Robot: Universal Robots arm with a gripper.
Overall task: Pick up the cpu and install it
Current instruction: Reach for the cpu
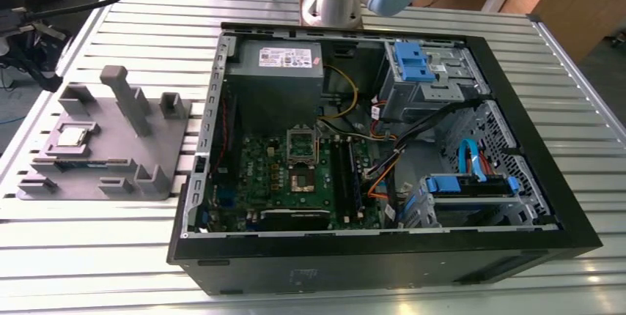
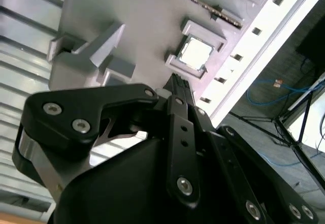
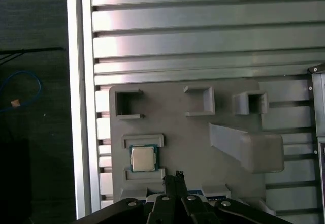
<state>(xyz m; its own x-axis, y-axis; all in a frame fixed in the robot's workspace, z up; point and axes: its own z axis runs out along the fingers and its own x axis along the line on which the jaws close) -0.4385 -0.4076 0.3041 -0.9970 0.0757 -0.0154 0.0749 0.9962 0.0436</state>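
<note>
The cpu [image 1: 72, 136] is a small silver square chip lying flat in a shallow holder on the grey plastic tray [image 1: 166, 143], at the exterior view's left. In both wrist views I look down on the cpu [image 3: 143, 158] [image 2: 195, 53] from well above. My gripper [image 3: 176, 175] [image 2: 179, 80] hangs high over the tray, just beside the chip and touching nothing. Its black fingers meet at the tips and hold nothing. The socket [image 1: 301, 160] sits on the green motherboard inside the open computer case.
The open black computer case [image 1: 391, 249] lies on the slatted metal table [image 1: 577, 95], with cables, blue drive brackets and a power supply inside. The tray carries several upright blocks, one a tall post [image 1: 122, 95]. The table edge [image 3: 78, 97] runs close to the tray.
</note>
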